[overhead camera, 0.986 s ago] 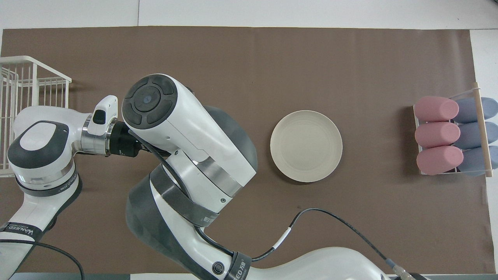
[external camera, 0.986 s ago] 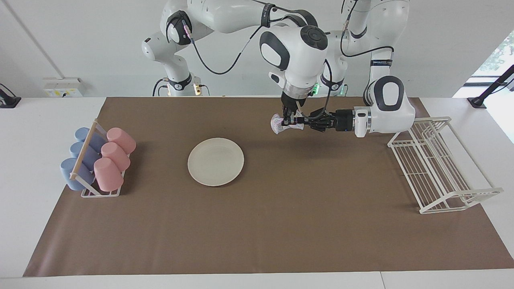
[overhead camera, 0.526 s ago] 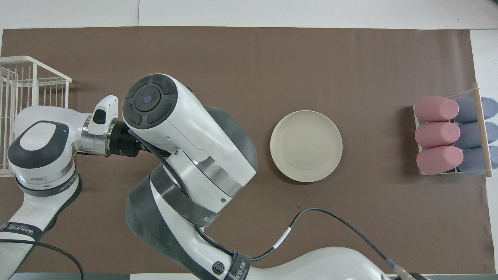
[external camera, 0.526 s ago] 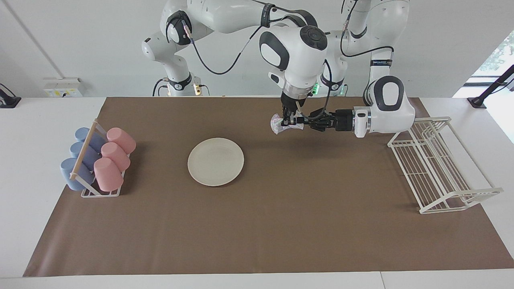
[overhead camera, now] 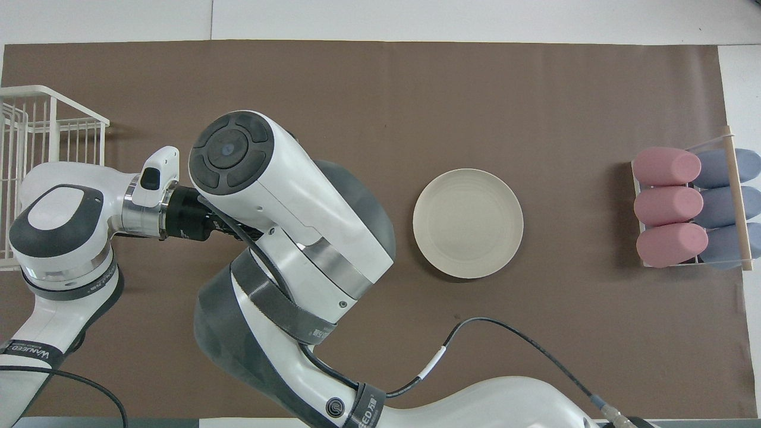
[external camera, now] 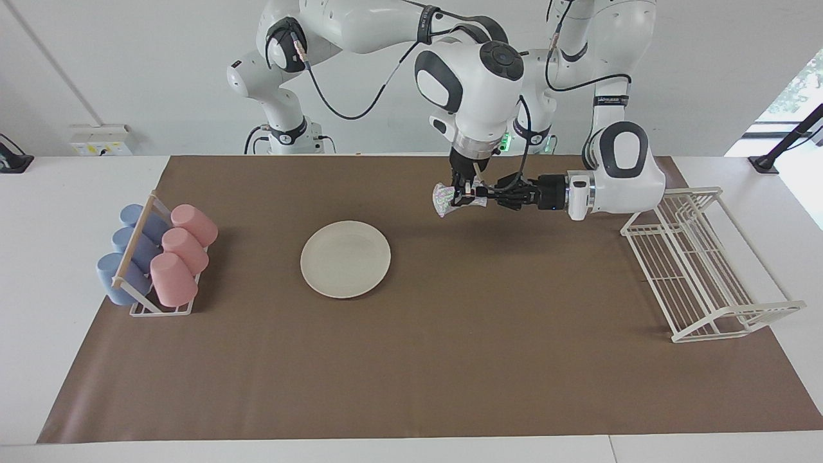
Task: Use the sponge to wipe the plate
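The cream-white plate (external camera: 345, 259) (overhead camera: 468, 223) lies flat on the brown mat with nothing on it. The silvery, glittery sponge (external camera: 445, 197) hangs in the air over the mat, toward the left arm's end from the plate. My right gripper (external camera: 460, 195) points straight down onto the sponge's middle. My left gripper (external camera: 483, 197) reaches in level from the side and is shut on the sponge's end. In the overhead view my right arm's wrist (overhead camera: 279, 184) hides the sponge and both grippers' tips.
A rack of pink and blue cups (external camera: 157, 257) (overhead camera: 692, 208) stands at the right arm's end of the mat. A white wire dish rack (external camera: 701, 263) (overhead camera: 35, 137) stands at the left arm's end.
Both hands and the sponge are still at about the same height. The plate has not moved.
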Controlling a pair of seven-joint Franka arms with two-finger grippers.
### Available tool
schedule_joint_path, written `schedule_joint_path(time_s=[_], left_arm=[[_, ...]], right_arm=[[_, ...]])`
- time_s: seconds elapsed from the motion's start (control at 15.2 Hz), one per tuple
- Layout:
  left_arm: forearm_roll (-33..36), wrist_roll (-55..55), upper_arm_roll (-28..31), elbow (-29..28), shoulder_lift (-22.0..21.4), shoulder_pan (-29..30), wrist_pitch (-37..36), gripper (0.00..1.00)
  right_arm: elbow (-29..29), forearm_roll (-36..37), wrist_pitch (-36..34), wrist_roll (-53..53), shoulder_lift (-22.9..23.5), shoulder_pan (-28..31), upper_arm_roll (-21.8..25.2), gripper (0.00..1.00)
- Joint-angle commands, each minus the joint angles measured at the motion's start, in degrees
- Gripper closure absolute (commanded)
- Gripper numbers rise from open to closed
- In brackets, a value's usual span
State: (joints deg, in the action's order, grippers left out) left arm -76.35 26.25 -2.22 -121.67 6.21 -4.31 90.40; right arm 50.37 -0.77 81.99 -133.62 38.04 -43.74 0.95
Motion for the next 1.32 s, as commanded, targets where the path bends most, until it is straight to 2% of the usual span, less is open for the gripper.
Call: schedule_joint_path(time_s=[0.0,0.33,0.59,0.72,0.99,1.25], left_arm=[[0.06,-0.5,0.64,-0.15,-0.06,-0.35,-1.02,1.0],[4.09,-2.51,0.73,0.81,-0.85,0.71,-0.58,1.0],[10.68,-7.52,0.73,5.46,-1.29,2.02,-0.4,1.0],[13.58,-11.55,0.73,8.62,-1.47,2.72,-0.84,1.0],[24.47,-23.33,0.73,17.23,-1.64,2.29,-0.93,1.0],[38.95,-34.22,-0.24,24.53,-2.43,-0.42,-1.02,1.0]], right_arm=[[-0.45,0.77,0.8,-0.68,0.1,0.84,-0.25,0.0],[-0.19,0.5,0.98,4.33,-0.94,5.41,-0.34,0.0],[0.34,-0.29,2.2,12.92,-3.22,10.06,-0.43,0.0],[4.19,-0.29,2.39,18.63,-6.64,12.61,-0.43,0.0],[11.22,-0.03,0.54,26.55,-13.94,16.31,-0.25,0.0],[21.06,-0.11,-0.34,44.45,-24.65,25.52,-0.25,0.0]])
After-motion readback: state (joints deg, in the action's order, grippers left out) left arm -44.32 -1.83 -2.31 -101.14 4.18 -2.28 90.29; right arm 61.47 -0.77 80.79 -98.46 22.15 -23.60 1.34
